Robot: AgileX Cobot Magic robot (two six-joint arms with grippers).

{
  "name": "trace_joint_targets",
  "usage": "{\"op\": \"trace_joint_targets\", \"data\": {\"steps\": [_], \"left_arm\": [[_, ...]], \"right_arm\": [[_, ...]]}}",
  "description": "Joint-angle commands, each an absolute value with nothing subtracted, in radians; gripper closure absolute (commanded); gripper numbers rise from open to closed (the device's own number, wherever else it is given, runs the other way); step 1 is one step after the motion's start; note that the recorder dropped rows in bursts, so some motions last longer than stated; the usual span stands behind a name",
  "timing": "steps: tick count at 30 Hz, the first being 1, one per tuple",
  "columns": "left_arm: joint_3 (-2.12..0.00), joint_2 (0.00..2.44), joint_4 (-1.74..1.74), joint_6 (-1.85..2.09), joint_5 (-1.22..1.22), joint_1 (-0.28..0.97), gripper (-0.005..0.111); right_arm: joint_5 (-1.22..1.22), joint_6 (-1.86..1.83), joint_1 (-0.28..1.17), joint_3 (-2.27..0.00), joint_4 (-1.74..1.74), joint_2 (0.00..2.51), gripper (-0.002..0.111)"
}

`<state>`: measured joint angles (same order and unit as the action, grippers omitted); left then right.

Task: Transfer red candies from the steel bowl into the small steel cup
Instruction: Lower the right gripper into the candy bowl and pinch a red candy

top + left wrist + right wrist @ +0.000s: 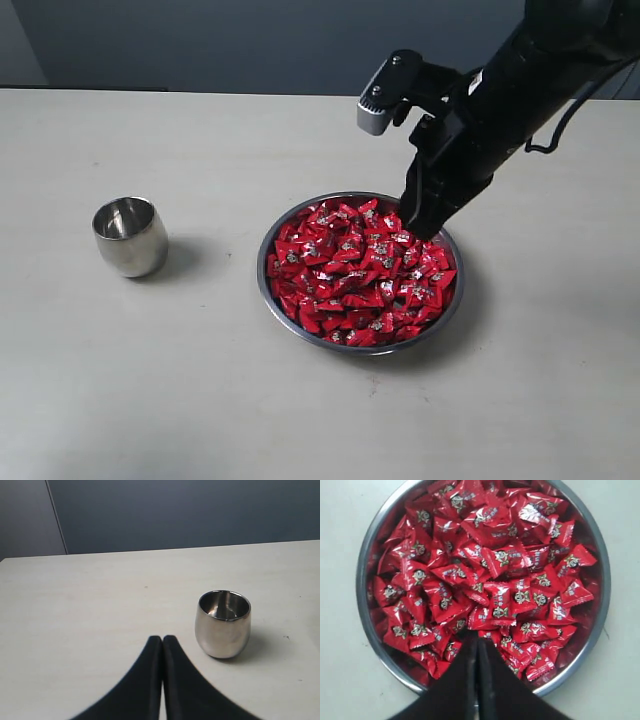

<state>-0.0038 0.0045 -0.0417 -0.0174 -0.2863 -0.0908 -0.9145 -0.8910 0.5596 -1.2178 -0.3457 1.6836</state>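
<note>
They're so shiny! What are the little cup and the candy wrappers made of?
The small cup looks like polished metal, probably steel: its side has a soft, satin sheen. The candy wrappers look like glossy red foil or film: creased, with bright glints.

A pale, matte tabletop (200, 400) runs from the near edge to the far one, marked by a few tiny dark specks (146, 586). Behind its far edge stands a dark blue-grey wall (250, 40), with a lighter grey panel (15, 45) at far left.
</note>
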Motion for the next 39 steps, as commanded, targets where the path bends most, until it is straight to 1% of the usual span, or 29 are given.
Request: {"op": "trace_joint_targets", "data": {"steps": [1, 8, 14, 17, 20, 21, 22, 26, 32, 39], "left_arm": [[0.0, 0.0, -0.042, -0.02, -0.284, -0.083, 0.106], [0.0, 0.0, -0.042, -0.02, -0.284, -0.083, 0.106], [0.0, 0.0, -0.042, -0.02, -0.284, -0.083, 0.106], [0.0, 0.0, -0.042, -0.02, -0.284, -0.083, 0.106], [0.0, 0.0, -0.042, -0.02, -0.284, -0.083, 0.106], [0.0, 0.0, -0.042, -0.02, -0.284, -0.083, 0.106], [0.0, 0.0, -0.042, -0.02, -0.284, -0.083, 0.106], [0.0, 0.0, -0.042, -0.02, -0.284, -0.083, 0.106], [0.0, 0.0, -0.042, -0.02, -0.284, -0.083, 0.106], [0.0, 0.0, -0.042, -0.02, -0.284, -0.083, 0.106]], "right_arm": [[-0.888, -0.851, 0.561, -1.223, -0.371, 1.682, 0.109], [-0.9, -0.809, 0.561, -1.223, -0.375, 1.682, 0.109], [-0.959, -0.743, 0.561, -1.223, -0.346, 1.715, 0.108], [-0.966, -0.713, 0.561, -1.223, -0.34, 1.739, 0.098], [-0.966, -0.711, 0.572, -1.223, -0.324, 1.764, 0.081], [-0.963, -0.711, 0.579, -1.223, -0.316, 1.772, 0.077], [-0.958, -0.711, 0.588, -1.223, -0.314, 1.78, 0.075], [-0.907, -0.711, 0.627, -1.223, -0.295, 1.816, 0.074], [-0.849, -0.711, 0.706, -1.223, -0.154, 1.883, 0.074], [-0.858, -0.705, 0.733, -1.284, -0.073, 1.931, 0.074]]}}
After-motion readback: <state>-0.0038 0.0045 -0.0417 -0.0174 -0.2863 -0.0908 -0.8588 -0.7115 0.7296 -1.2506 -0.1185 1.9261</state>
